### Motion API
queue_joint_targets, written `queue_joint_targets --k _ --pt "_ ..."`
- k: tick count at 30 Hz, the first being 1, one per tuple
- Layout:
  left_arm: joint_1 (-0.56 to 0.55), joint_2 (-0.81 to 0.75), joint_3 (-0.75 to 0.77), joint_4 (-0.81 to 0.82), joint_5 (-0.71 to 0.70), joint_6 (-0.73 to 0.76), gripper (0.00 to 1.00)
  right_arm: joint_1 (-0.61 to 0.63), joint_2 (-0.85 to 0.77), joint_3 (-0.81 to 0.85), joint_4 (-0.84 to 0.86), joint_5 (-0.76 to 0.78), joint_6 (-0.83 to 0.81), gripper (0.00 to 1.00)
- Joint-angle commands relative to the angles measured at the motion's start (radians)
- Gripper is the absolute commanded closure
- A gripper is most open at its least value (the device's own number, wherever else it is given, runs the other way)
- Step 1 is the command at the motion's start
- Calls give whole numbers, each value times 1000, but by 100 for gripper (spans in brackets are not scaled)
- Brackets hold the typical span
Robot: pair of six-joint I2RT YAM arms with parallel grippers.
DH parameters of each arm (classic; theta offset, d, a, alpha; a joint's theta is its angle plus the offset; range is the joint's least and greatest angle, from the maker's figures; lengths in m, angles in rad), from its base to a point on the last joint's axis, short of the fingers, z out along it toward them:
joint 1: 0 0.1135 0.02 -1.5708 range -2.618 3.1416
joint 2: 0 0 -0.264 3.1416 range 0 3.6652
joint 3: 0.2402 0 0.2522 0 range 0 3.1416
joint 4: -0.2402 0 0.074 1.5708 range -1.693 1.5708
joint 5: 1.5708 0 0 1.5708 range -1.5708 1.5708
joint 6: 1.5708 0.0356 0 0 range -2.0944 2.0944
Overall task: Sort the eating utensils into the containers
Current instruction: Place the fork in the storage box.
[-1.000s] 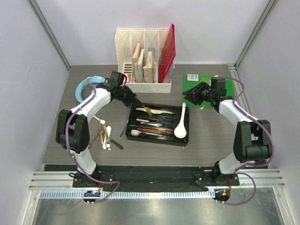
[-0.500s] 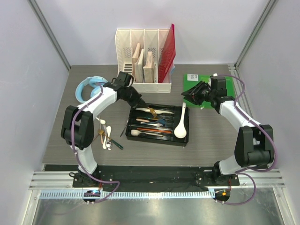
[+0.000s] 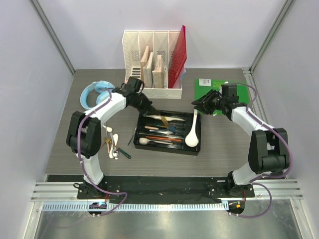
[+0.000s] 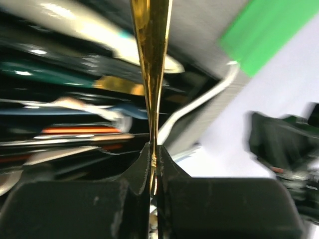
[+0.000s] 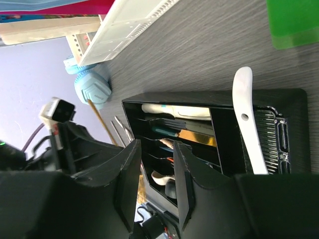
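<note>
Left arm is stretched over the far-left corner of the black tray (image 5: 209,93). The left gripper (image 3: 148,109) is clamped on the handle of a gold utensil (image 4: 151,59), which is held above the far compartments. Right arm is bent inward. The right gripper (image 3: 198,103) is held with its jaws apart and nothing between them, near the handle tip of the white soup spoon (image 3: 191,134) at the tray's right end. The gold utensil's head is cut off in the left wrist view, and the tray contents are blurred there.
</note>
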Motion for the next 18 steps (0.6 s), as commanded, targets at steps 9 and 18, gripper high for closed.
queue_joint_targets --k 9,18 --pt "-128 26 -16 245 0 -600 100 8 -129 -13 10 94 39 62" --pt "-152 28 -92 311 -251 -809 100 -64 -281 -163 -75 115 50 62"
